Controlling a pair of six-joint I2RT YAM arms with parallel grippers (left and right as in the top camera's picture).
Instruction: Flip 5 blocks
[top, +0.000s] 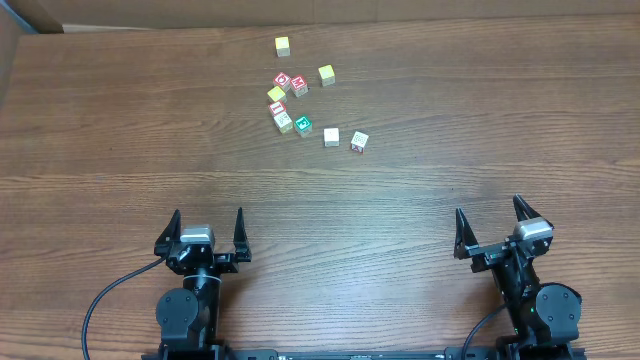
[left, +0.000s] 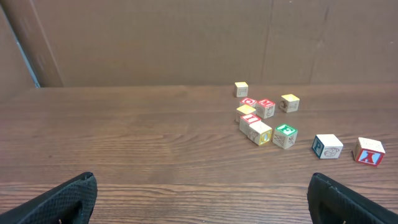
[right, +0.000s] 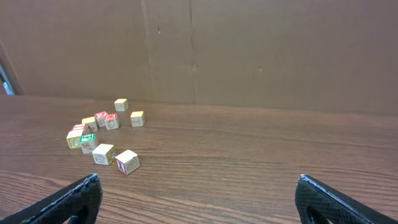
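Prints on blocks (top: 303, 126) too small to read from overhead, only face colours show. Clustered blocks partly hide one another in left wrist view. Fingers (left: 59, 202) of left hand (top: 208, 216) and fingers (right: 68, 202) of right hand (top: 489, 208) cut by bottom edge in wrist views. Arm bases (top: 187, 320) cut at overhead bottom edge.

Evenly bright, diffuse light from above; faint short shadows beside blocks (top: 304, 126); overhead sharp, wrist views softer.
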